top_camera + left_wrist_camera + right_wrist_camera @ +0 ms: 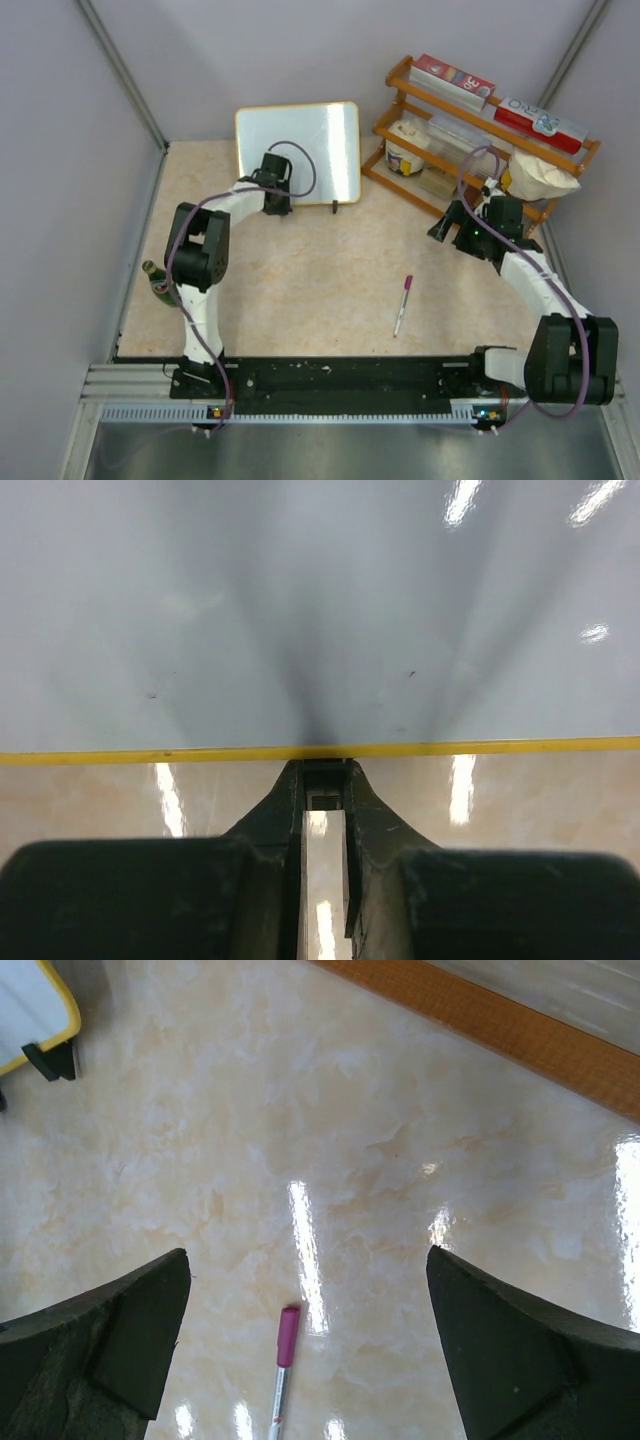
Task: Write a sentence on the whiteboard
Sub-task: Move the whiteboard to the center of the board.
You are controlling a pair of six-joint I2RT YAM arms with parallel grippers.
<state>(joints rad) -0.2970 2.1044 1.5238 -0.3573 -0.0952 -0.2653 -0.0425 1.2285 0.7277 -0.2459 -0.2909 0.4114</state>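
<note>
The whiteboard (pixel 300 150) stands at the back of the table, glossy white with a thin yellow frame and a black clip foot (pixel 335 207). Its blank face fills the upper half of the left wrist view (pixel 320 610), and a corner shows in the right wrist view (pixel 30 1010). My left gripper (pixel 279 205) is at its bottom edge, jaws drawn narrow on the frame and a dark foot there (pixel 325 770). My right gripper (pixel 445 225) hovers open over bare table (pixel 310 1300). A pen with a magenta cap (pixel 403 305) lies below it (pixel 285 1350), untouched.
A wooden rack (pixel 490 130) at the back right holds boxes, a white tub and a cream bag. A green bottle-like object (pixel 155 280) lies by the left arm's elbow. Grey walls close in on both sides.
</note>
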